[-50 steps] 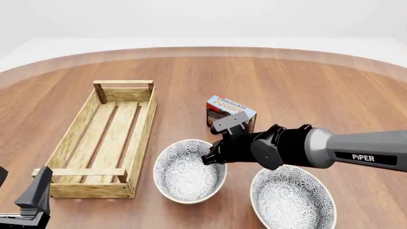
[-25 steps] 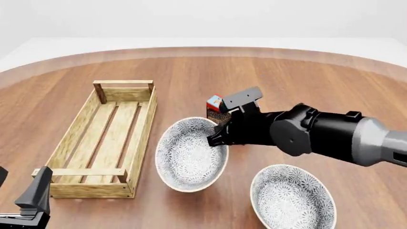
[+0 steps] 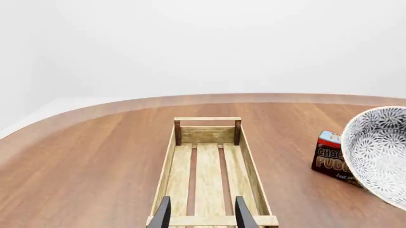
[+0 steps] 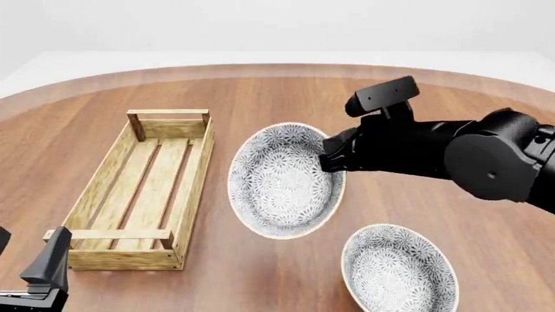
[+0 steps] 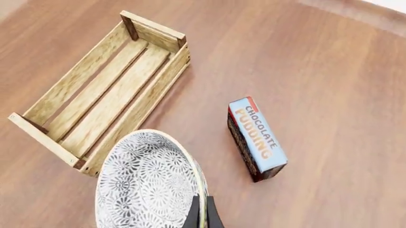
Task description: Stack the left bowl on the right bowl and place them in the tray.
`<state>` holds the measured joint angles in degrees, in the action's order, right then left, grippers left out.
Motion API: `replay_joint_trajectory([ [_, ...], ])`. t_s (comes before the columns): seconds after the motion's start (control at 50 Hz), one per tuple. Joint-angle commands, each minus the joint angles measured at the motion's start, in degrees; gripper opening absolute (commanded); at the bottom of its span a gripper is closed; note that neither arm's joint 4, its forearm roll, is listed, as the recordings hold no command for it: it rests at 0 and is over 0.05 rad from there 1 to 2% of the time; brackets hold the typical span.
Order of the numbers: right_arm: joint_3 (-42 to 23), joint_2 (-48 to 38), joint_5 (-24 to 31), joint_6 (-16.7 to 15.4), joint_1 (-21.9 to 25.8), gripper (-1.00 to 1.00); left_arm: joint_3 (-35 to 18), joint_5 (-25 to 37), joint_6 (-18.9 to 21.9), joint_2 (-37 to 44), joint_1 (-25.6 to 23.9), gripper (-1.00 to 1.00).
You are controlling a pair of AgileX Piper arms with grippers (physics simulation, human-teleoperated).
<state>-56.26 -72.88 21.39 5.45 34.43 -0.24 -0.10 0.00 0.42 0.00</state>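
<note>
While I carry the left bowl [image 4: 284,179] aloft, the right gripper [image 4: 327,158] pinches its rim at 3 o'clock.

The bowl hangs tilted; a thin rim grip could let it swing or slip before I reach the right bowl [image 4: 398,268] at 5 o'clock. The tray [image 4: 139,188] lies at 9 o'clock. The left gripper [image 3: 201,214] idles, fingers parted.

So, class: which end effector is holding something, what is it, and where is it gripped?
The right end effector holds the grey floral-patterned bowl by its rim, lifted and tilted. The left end effector holds nothing.
</note>
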Motion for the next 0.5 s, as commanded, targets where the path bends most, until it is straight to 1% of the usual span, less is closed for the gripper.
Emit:
replay_joint_trajectory([
  [0.02, 1.0, 9.0, 5.6, -0.8, -4.2, -1.00, 0.0, 0.0, 0.0, 0.0, 0.0, 1.00],
  [0.16, 3.2, 14.5, 8.3, -0.9, -7.7, -1.00, 0.0, 0.0, 0.0, 0.0, 0.0, 1.00],
  [0.28, 4.3, 17.5, 9.6, -0.6, -9.7, -1.00, 0.0, 0.0, 0.0, 0.0, 0.0, 1.00],
  [0.5, 9.0, 22.7, 9.9, 1.3, -12.3, -1.00, 0.0, 0.0, 0.0, 0.0, 0.0, 1.00],
])
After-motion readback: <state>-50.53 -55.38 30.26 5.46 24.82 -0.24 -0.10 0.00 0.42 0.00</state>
